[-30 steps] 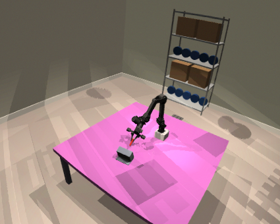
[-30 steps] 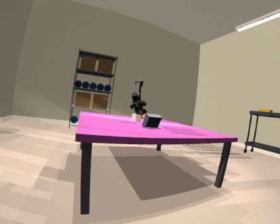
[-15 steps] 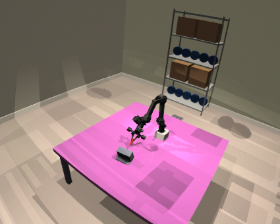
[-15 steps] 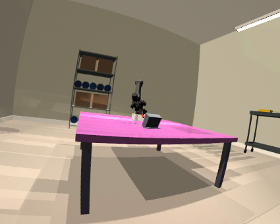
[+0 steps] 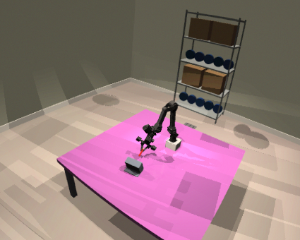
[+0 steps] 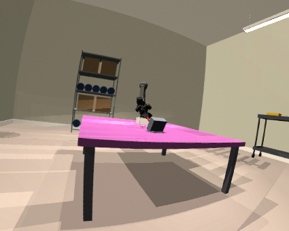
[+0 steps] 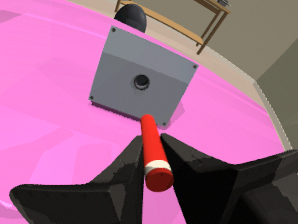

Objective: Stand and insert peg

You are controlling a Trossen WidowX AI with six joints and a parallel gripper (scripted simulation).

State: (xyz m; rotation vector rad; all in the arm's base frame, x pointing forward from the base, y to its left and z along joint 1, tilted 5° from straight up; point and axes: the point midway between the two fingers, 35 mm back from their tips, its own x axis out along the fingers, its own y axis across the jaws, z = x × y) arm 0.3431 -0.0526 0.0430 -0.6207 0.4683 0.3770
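Observation:
The red peg (image 5: 141, 152) (image 7: 154, 146) is held between the fingertips, tilted. Its white-banded end is nearest the wrist camera and its plain end points out toward the panel. My gripper (image 5: 143, 148) (image 7: 150, 139) is shut on the peg, above the table and on the robot's side of the panel. The grey sloped panel (image 5: 134, 164) (image 6: 158, 126) (image 7: 120, 67) stands on the table; its face shows in the wrist view, with one dark round hole (image 7: 142, 81) near the middle. The plain end shows below the hole in the wrist view, outside it.
The pink table (image 5: 96, 148) (image 6: 106, 136) carries the panel and the arm's white base (image 5: 173, 144). A dark rounded object (image 7: 132, 18) shows behind the panel's top edge in the wrist view. A shelf rack (image 5: 216, 44) (image 6: 98, 74) stands beyond the table.

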